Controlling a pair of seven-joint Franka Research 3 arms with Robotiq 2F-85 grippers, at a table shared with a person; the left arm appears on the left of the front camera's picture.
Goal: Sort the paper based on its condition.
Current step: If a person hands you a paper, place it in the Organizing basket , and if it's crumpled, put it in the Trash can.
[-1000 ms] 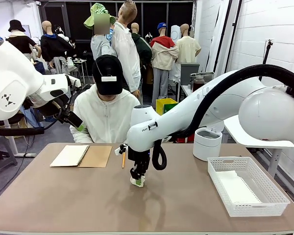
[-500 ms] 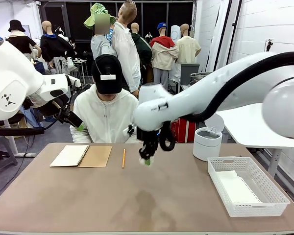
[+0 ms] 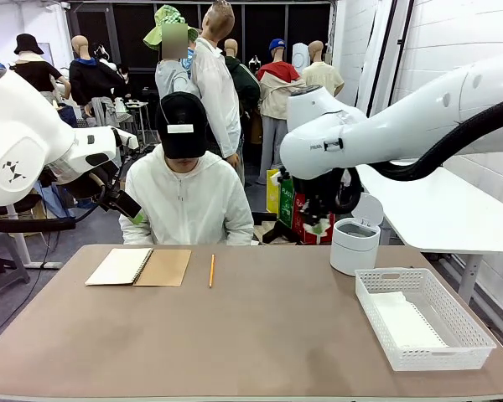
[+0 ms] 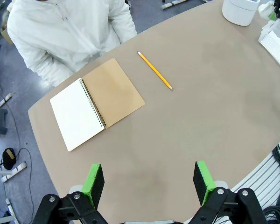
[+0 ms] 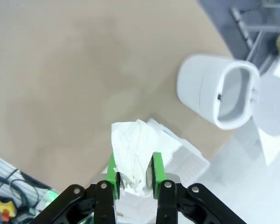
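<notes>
The right fingers (image 5: 156,170) clamp a crumpled paper (image 5: 132,151), with the white bin (image 5: 217,91) ahead of them. The left fingers (image 4: 94,179) stand apart above the worktop (image 4: 210,116).

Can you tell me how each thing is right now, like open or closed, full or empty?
Notebook: open, lying flat on the table.
Pencil: lying loose beside the notebook.
Little white bin: lid flipped open, looks empty.
White basket: holds a flat sheet of paper.
Crumpled paper: scrunched up, pinched in the right gripper.
Left gripper: jaws wide open, holding nothing, high over the table.
</notes>
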